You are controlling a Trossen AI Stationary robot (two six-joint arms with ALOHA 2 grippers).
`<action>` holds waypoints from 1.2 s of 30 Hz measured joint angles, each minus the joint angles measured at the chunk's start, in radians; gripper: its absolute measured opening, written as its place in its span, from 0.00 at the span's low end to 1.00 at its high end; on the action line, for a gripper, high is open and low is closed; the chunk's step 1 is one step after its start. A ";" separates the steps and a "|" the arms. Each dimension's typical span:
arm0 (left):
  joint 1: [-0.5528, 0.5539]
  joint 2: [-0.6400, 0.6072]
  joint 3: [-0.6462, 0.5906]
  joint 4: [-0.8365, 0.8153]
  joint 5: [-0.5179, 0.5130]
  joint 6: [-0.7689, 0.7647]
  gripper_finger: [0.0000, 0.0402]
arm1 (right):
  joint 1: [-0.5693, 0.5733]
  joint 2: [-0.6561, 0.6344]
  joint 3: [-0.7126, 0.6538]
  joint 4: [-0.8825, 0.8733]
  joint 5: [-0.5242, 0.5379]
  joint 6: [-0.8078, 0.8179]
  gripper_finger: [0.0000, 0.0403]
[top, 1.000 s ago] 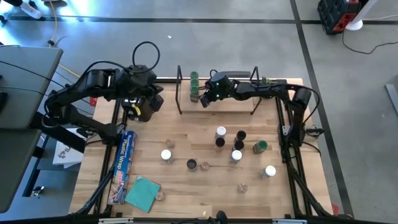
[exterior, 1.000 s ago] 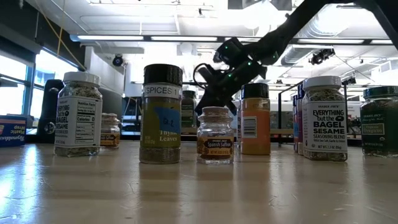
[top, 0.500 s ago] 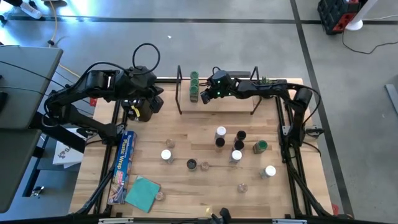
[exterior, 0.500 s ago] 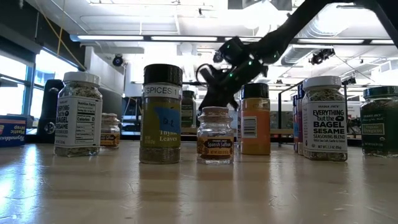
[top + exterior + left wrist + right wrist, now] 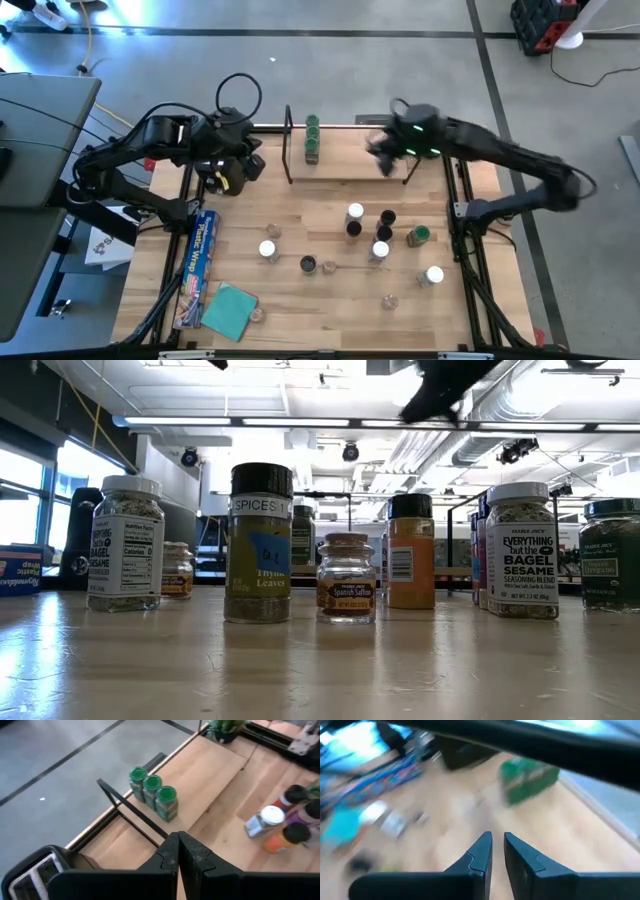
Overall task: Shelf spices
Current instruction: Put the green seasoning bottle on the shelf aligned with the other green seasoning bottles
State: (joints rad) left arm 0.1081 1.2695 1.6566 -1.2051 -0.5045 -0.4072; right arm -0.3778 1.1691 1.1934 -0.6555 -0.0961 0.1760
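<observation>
Three green-topped spice jars (image 5: 313,137) are standing in a short row on the light-wood shelf (image 5: 350,165), close to its left black metal frame (image 5: 289,146). In the left wrist view the same three jars (image 5: 152,793) are touching one another, all upright. The rest of the shelf board is showing bare wood.

The other spice jars are waiting on the wooden table (image 5: 300,300) in front of the shelf. A white-topped jar (image 5: 354,212), three black-topped jars (image 5: 387,217), another white-topped jar (image 5: 380,250) and a green-topped jar (image 5: 420,236) are bunched near the middle right. One more white-topped jar (image 5: 433,275) is standing a bit apart from them. More jars are sitting further left, like a white-topped one (image 5: 267,250) and a dark one (image 5: 308,264). In the low view, a tall thyme jar (image 5: 260,544) and a little saffron jar (image 5: 346,578) are standing side by side.

The right gripper (image 5: 382,157) is hanging over the right end of the shelf, holding nothing. Its fingers (image 5: 479,851) are almost together, with only a thin gap.

The left gripper (image 5: 178,851) is waiting at the back left of the table, by the toaster (image 5: 225,172), with its fingers pressed together and empty.

A box of plastic wrap (image 5: 197,265) and a teal cloth (image 5: 230,310) are lying at the front left.
</observation>
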 joint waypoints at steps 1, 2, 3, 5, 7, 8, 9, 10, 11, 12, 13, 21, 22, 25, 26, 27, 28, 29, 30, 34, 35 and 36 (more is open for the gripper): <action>0.000 0.000 -0.004 0.001 -0.005 0.000 0.00 | 0.021 -0.052 0.000 -0.070 -0.026 0.001 0.11; 0.000 0.000 -0.009 0.002 -0.007 0.000 0.00 | 0.042 -0.099 0.000 -0.143 -0.057 0.002 0.11; 0.000 0.000 -0.010 0.003 -0.007 0.000 0.00 | 0.065 -0.143 0.000 -0.214 -0.089 0.007 0.11; 0.000 0.000 -0.016 0.007 -0.007 0.000 0.00 | 0.110 -0.215 0.000 -0.349 -0.133 0.037 0.11; 0.000 0.000 -0.024 0.008 -0.008 0.000 0.00 | 0.150 -0.268 0.000 -0.459 -0.139 0.086 0.11; 0.000 0.000 -0.028 0.012 -0.007 0.000 0.00 | 0.168 -0.286 0.000 -0.510 -0.136 0.109 0.12; 0.000 0.000 -0.035 0.024 -0.008 -0.001 0.00 | 0.186 -0.299 0.000 -0.556 -0.133 0.130 0.13; 0.000 0.000 -0.042 0.036 -0.007 -0.001 0.00 | 0.202 -0.305 0.000 -0.598 -0.132 0.153 0.15; 0.000 0.000 -0.050 0.042 -0.008 0.000 0.00 | 0.216 -0.308 0.000 -0.641 -0.132 0.183 0.17; 0.000 0.000 -0.057 0.053 -0.007 -0.001 0.00 | 0.227 -0.305 0.000 -0.680 -0.130 0.220 0.20; 0.000 0.001 -0.061 0.057 -0.006 -0.001 0.00 | 0.236 -0.298 0.000 -0.716 -0.121 0.261 0.24; 0.000 0.000 -0.073 0.059 -0.005 -0.009 0.00 | 0.292 -0.206 0.000 -0.872 -0.010 0.694 0.66; 0.000 0.000 -0.072 0.059 -0.005 -0.009 0.00 | 0.292 -0.188 -0.001 -0.883 -0.007 0.717 0.70; 0.000 0.000 -0.073 0.059 -0.005 -0.009 0.00 | 0.292 -0.143 -0.048 -0.868 -0.011 0.794 0.80; 0.000 0.000 -0.073 0.059 -0.005 -0.009 0.00 | 0.292 -0.131 -0.072 -0.853 -0.019 0.827 0.82; 0.000 0.000 -0.073 0.059 -0.005 -0.006 0.00 | 0.294 -0.121 -0.100 -0.828 -0.035 0.851 0.83; 0.000 0.000 -0.072 0.059 -0.005 -0.002 0.00 | 0.302 -0.111 -0.130 -0.798 -0.048 0.877 0.84; 0.000 0.000 -0.073 0.059 -0.005 0.001 0.00 | 0.312 -0.102 -0.161 -0.772 -0.065 0.904 0.85; 0.000 0.000 -0.073 0.058 -0.004 0.008 0.00 | 0.322 -0.097 -0.187 -0.754 -0.074 0.931 0.85; 0.000 0.000 -0.073 0.057 -0.003 0.017 0.00 | 0.375 -0.096 -0.259 -0.691 -0.080 1.056 0.85; 0.000 0.000 -0.072 0.056 -0.003 0.017 0.00 | 0.390 -0.095 -0.275 -0.665 -0.080 1.082 0.85; 0.000 0.000 -0.072 0.057 -0.003 0.017 0.00 | 0.406 -0.095 -0.289 -0.631 -0.080 1.107 0.85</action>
State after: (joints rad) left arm 0.1081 1.2695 1.5841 -1.1484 -0.5079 -0.3906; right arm 0.0279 1.0737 0.9044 -1.2861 -0.1764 1.2832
